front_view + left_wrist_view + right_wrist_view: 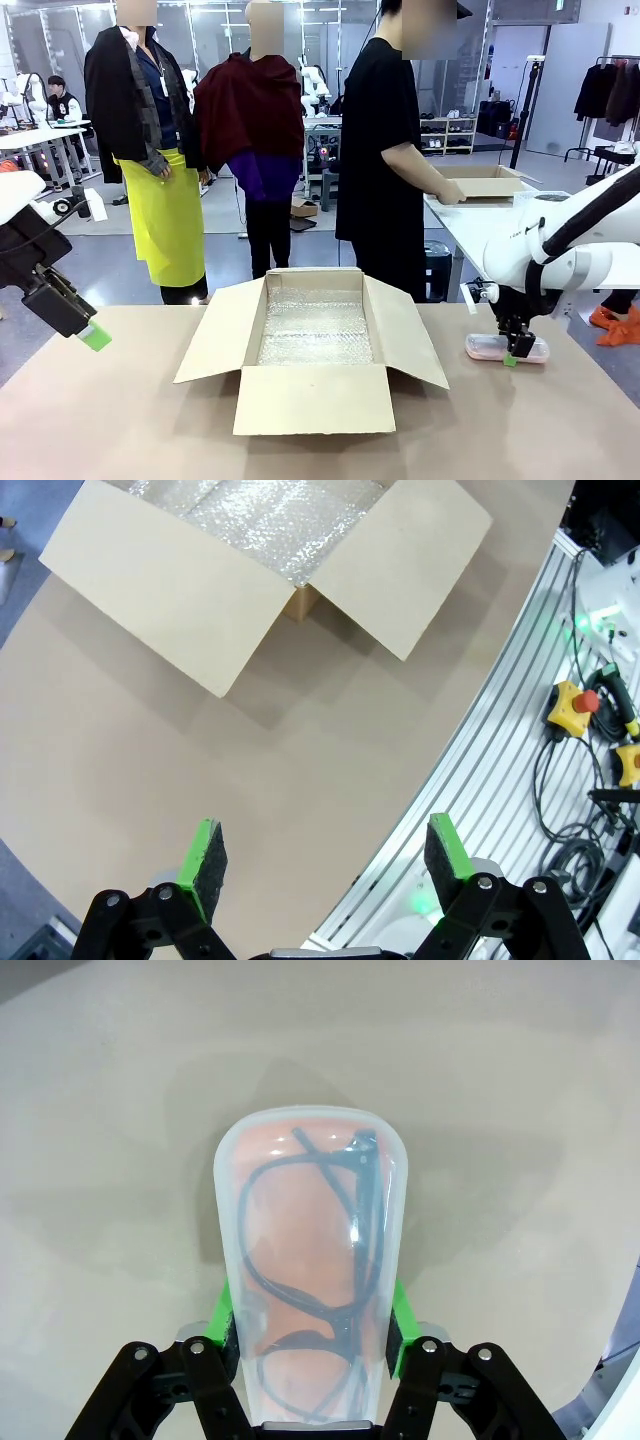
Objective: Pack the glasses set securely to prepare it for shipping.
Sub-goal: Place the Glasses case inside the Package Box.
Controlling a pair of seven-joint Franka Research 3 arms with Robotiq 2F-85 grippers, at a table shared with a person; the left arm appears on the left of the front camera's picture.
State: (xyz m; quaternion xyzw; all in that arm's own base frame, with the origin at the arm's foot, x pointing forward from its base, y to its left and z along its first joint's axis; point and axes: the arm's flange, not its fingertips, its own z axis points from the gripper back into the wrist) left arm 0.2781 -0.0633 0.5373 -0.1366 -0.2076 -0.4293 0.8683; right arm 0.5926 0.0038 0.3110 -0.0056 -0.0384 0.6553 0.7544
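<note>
A pink glasses case (490, 347) with a see-through top lies on the table at the right. In the right wrist view the pink case (310, 1240) shows dark spectacles inside. My right gripper (517, 350) reaches down onto it, and its green pads (224, 1322) press both long sides of the case, so it is shut on it. At the left my left gripper (90, 333) hangs above the table, open with nothing between its fingers (204, 856). An open cardboard box (312, 345) lined with bubble wrap sits in the middle of the table.
A person in a black shirt (385, 160) stands beyond the far edge, hands on another cardboard box (483, 181) on a white side table. The box flaps (180, 590) spread outward. Cables and a yellow stop button (572, 706) lie past the table's rail.
</note>
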